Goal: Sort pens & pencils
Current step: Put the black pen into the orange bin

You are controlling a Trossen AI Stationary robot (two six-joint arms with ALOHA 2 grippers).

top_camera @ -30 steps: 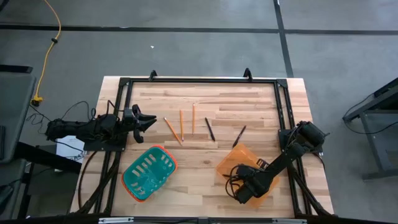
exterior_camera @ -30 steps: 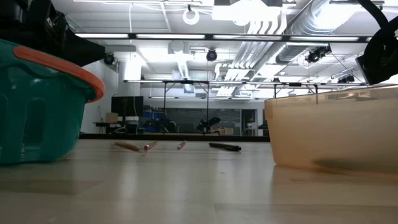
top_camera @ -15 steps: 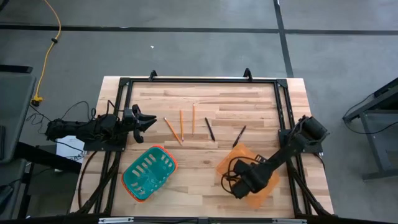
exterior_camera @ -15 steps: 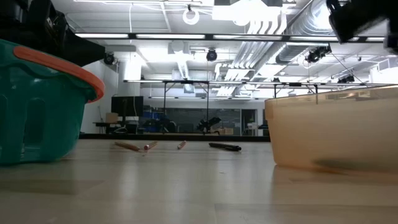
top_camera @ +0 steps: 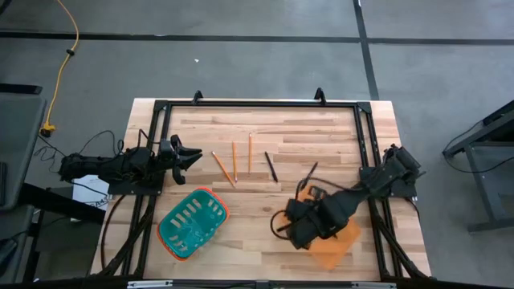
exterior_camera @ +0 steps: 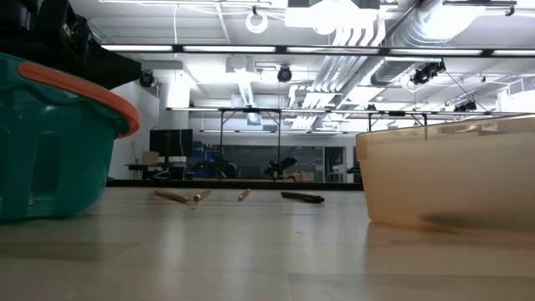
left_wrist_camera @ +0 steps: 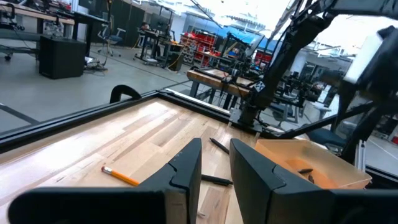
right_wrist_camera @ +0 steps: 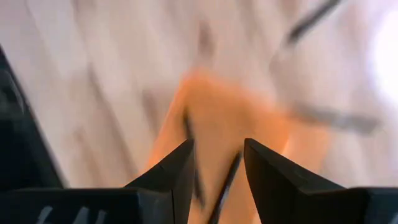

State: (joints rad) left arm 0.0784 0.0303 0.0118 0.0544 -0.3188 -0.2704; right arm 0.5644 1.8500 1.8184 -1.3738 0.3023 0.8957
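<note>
Right gripper (top_camera: 283, 227) hovers with jaws parted and empty; beneath them, the orange bin (right_wrist_camera: 230, 124) holds two pens (right_wrist_camera: 225, 180).

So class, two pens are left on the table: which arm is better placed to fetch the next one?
Probably right. The right gripper hovers open by the orange bin, nearer the pens; the left gripper waits at the table's left edge, beside the pencils.

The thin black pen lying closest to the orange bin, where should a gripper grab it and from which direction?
Probably mid-shaft on the thin black pen, coming straight down from above. It lies flat and slanted on the wooden table, so the fingers should close across its narrow width, clear of the orange bin.
</note>
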